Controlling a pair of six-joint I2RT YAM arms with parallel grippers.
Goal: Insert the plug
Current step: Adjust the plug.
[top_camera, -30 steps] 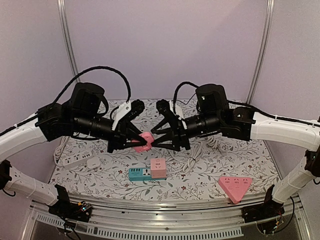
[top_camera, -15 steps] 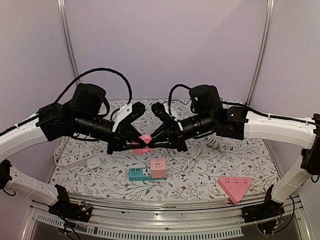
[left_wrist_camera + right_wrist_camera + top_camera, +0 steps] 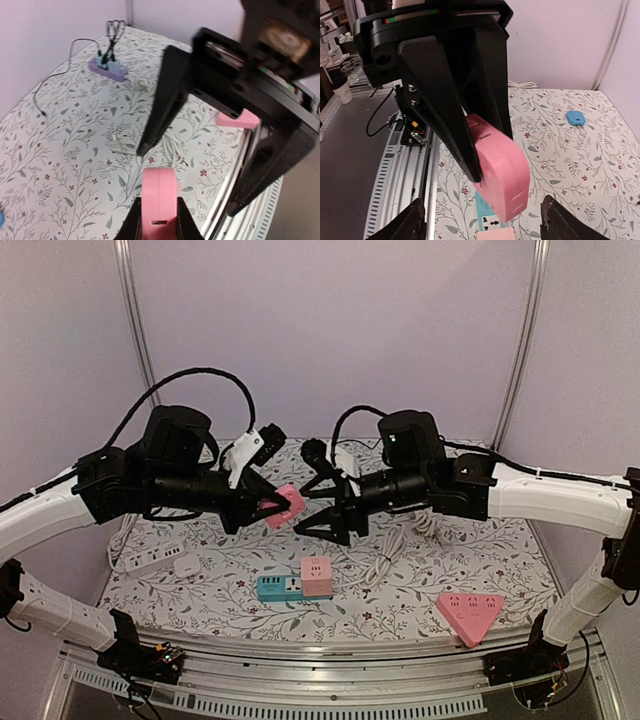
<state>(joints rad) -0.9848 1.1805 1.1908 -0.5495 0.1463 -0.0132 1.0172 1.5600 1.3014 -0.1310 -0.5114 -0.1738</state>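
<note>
The left gripper (image 3: 268, 506) is pressed tight on the pink plug (image 3: 159, 192). It pinches the plug's broad sides from the rear, so the rounded front end sticks out free of the fingers. That leaves bare faces for a second grip or for a socket. The plug hangs in the air above the middle of the counter (image 3: 420, 580), touching nothing else.

Facing it, the right gripper (image 3: 308, 490) has its jaws spread wide, and its fingers straddle the space just ahead of the plug without touching it. I judge this to be the stance of a handover or a re-grip, since the spread looks wide enough to take the plug across its broader faces.

Below, a teal power strip (image 3: 275, 587) lies almost under the plug, with a pink cube socket (image 3: 317, 576) touching its right end; one of these is likely the target. A pink triangular strip (image 3: 470, 612) lies well apart to the right and a white strip (image 3: 150, 558) to the left. A white cable (image 3: 385, 552) loops on the counter under the right arm.
</note>
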